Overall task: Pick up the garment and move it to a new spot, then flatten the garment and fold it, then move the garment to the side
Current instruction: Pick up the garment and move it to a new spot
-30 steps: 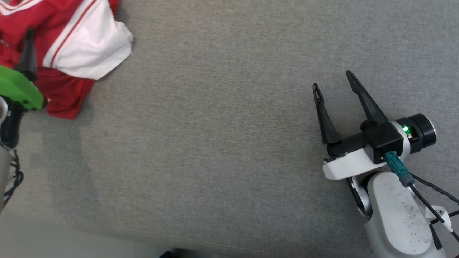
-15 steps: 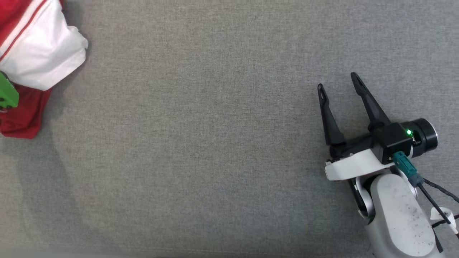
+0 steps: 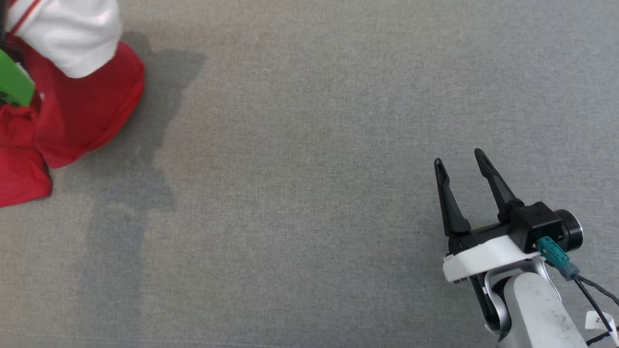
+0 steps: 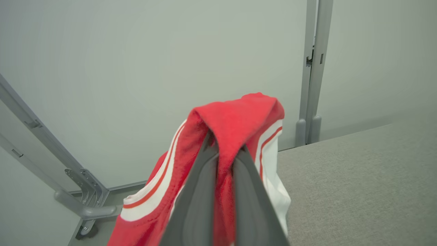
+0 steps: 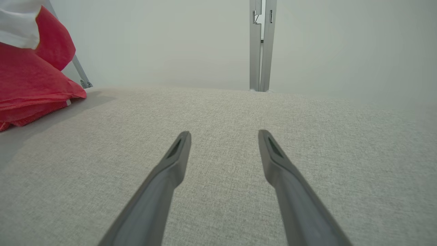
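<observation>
Garment vs. jaws: the garment (image 3: 72,111), red with a white, red-striped panel, sits at the bench's left side toward the far edge. In the left wrist view a red fold (image 4: 235,116) is pinched between the two fingers and peaks over their tips, with cloth hanging down either side.
Left gripper: the left gripper (image 4: 225,145) is clenched on the garment, and its green cover (image 3: 14,84) lies against the red cloth.
Right gripper: the right gripper (image 3: 459,157) is released and holds nothing. It is over the bench's near right part, well apart from the garment, with bare bench between its fingers (image 5: 224,134).
Bench: the bench (image 3: 309,193) is grey fabric. The garment's shadow falls on it just to the right of the cloth.
Wall: a pale wall (image 4: 136,68) stands behind the far edge.
Frame: an upright grey post (image 5: 261,44) stands at the far edge and a slanted brace (image 4: 34,136) beyond the left side. Neither touches the garment.
Obstruction: nothing lies between the two grippers.
Cable: a dark cable (image 3: 585,290) with a teal plug (image 3: 551,251) trails from the right wrist.
Lie of garment: it is bunched. The white panel is toward the far edge and the red body toward the near edge, its lower folds (image 5: 30,85) resting on the bench.
Long axis: roughly far to near. I cannot tell which end is neck or hem.
</observation>
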Robot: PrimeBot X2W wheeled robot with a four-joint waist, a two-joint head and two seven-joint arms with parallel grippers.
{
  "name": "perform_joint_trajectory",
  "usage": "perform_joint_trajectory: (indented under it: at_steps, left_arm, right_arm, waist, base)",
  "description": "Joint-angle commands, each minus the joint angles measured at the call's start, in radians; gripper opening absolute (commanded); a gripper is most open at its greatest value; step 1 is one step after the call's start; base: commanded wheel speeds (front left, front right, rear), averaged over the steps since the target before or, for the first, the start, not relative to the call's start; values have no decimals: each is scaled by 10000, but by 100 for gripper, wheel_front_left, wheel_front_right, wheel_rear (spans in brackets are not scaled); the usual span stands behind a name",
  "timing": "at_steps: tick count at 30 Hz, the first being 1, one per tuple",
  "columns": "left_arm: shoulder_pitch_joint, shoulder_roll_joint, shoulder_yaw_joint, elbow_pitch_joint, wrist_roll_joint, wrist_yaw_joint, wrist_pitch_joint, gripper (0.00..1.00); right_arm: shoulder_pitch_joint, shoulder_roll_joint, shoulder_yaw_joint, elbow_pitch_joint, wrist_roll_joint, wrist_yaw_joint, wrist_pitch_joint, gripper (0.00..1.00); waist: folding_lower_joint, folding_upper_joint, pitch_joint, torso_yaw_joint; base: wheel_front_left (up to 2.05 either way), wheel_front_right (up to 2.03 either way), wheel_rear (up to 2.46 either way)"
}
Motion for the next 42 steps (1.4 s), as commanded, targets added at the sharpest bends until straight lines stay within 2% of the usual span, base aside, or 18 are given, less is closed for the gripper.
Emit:
perform_joint_trajectory:
  at_steps: [1, 10, 14, 17, 21, 23, 28, 31, 32, 33, 34, 38, 42]
  left_arm:
    - [329, 183, -70, -596, -10, 175, 192, 0]
    - [1574, 584, -81, -5650, -941, 1402, 1341, 0]
    - [1976, 539, -159, -7270, -1379, 1886, 1738, 0]
    - [2178, 361, -268, -7829, -1522, 2191, 1919, 0]
    - [2441, -281, -626, -7492, -1663, 2345, 1902, 0]
    - [2535, -741, -893, -6910, -1729, 2247, 1824, 0]
    - [2746, -2447, -1479, -4328, -1589, 1900, 1035, 0]
    - [2776, -3340, -1864, -2534, -1043, 1819, 274, 0]
    - [2862, -3792, -1984, -1979, -993, 1745, -79, 31]
    - [2932, -4172, -2085, -1586, -935, 1618, -366, 50]
    - [3035, -4559, -2141, -1076, -991, 1507, -594, 100]
    - [3284, -5380, -2010, 353, -1108, 1197, -1214, 100]
    - [3735, -5758, -1419, 726, -814, 1139, -1496, 100]
  right_arm:
    - [189, -38, -44, -7, 100, -11, -4, 100]
    - [646, -32, -154, -75, 416, -10, -4, 100]
    - [748, -35, -148, -130, 548, -10, -4, 100]
    - [712, -31, -96, -192, 661, -10, -4, 100]
    - [614, -34, -18, -239, 852, -10, -4, 100]
    - [603, -31, 20, -259, 923, -10, -4, 100]
    - [779, -29, 13, -250, 1047, -10, -4, 100]
    - [822, -26, 75, -211, 1071, -10, -4, 100]
    - [887, -29, 62, -191, 1070, -10, -4, 100]
    - [934, -31, 26, -177, 1064, -10, -4, 100]
    - [994, -37, -42, -167, 1040, -10, -4, 100]
    - [1039, -17, -126, -67, 858, -10, -4, 100]
    - [1205, -37, -324, -36, 694, -10, -4, 100]
  waist:
    - [0, -1, -1016, -249]
    - [0, -1, -1619, -1295]
    - [0, -1, -1654, -1979]
    - [0, -1, -1593, -2541]
    - [0, -1, -1426, -3331]
    - [0, -1, -1344, -3693]
    - [0, -1, -1188, -4344]
    - [0, -1, -1170, -4548]
    - [0, -1, -1196, -4564]
    - [0, -1, -1221, -4547]
    - [0, -1, -1251, -4497]
    - [0, -1, -1447, -4188]
    - [0, -1, -1761, -3629]
  base:
    - [0, 0, 0]
    - [0, 0, 0]
    - [0, 0, 0]
    - [0, 0, 0]
    - [0, 0, 0]
    - [0, 0, 0]
    - [0, 0, 0]
    - [0, 0, 0]
    - [0, 0, 0]
    - [0, 0, 0]
    - [0, 0, 0]
    - [0, 0, 0]
    - [0, 0, 0]
